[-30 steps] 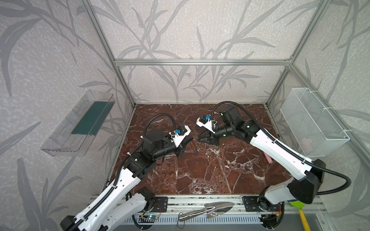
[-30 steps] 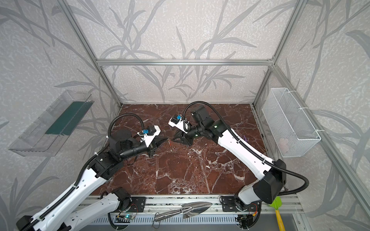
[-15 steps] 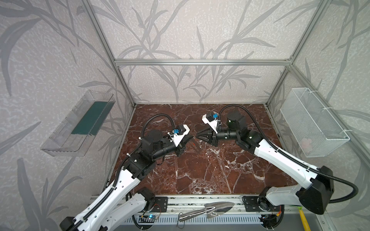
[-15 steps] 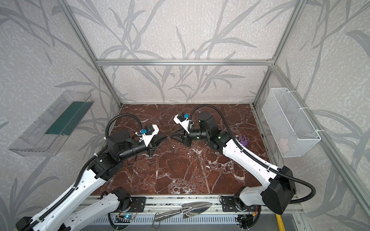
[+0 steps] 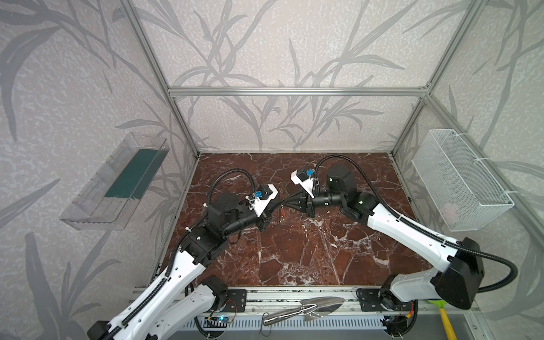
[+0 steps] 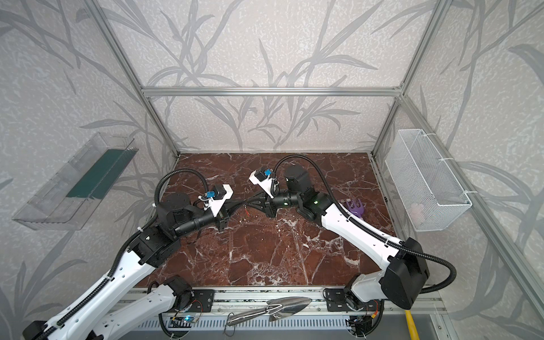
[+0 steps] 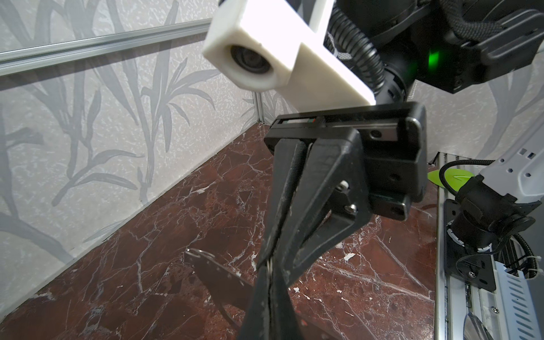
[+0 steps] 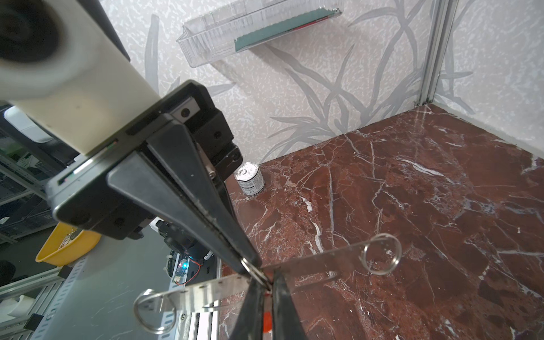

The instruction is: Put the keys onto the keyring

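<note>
Black left gripper [image 8: 249, 265]: clamped on keyring [image 5: 282, 210] loop, 9 o'clock side.
Right gripper [image 7: 270, 259]: pinching same loop, 3 o'clock.
Risk: opposed tugging bends wire, keys [image 8: 212, 291] drop.

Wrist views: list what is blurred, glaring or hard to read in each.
Right wrist view: the white camera housing up close is blurred; the can and marble floor are sharp; the keys mirror their surroundings, muddling their outline. Left wrist view: a green light blooms, and the keys look dark.
</note>
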`<state>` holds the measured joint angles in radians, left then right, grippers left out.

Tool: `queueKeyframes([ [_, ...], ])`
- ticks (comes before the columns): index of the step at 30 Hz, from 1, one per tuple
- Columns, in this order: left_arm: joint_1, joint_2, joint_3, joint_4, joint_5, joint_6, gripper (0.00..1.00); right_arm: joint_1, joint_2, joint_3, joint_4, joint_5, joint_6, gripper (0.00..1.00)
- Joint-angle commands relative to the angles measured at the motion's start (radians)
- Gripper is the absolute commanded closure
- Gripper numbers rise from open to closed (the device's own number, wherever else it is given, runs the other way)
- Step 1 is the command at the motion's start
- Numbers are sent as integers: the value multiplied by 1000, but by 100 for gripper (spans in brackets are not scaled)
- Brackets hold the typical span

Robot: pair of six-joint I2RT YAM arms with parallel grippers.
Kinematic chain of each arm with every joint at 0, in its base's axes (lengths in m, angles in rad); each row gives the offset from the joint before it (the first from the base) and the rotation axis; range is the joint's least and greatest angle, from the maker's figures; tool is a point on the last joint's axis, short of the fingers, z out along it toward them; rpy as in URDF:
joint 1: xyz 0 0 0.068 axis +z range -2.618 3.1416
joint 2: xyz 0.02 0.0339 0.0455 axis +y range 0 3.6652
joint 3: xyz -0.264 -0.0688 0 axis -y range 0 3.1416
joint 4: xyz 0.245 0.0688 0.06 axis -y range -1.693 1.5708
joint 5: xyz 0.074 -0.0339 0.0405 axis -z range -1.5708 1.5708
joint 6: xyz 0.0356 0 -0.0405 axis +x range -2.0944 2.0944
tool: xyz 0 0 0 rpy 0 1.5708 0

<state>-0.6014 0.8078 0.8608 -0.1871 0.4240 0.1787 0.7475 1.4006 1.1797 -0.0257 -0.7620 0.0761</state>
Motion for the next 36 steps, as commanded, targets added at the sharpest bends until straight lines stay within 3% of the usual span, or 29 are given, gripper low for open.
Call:
queueKeyframes([
  [1,-2,-16,0,74,6,-12,100,24,18,31,12,-63,-12,89],
  [16,-3,-11,-3,80,13,-15,100,25,47,32,136,-124,56,88],
  [36,-2,-15,-1,57,7,7,100,-11,-13,-10,158,-36,48,85],
])
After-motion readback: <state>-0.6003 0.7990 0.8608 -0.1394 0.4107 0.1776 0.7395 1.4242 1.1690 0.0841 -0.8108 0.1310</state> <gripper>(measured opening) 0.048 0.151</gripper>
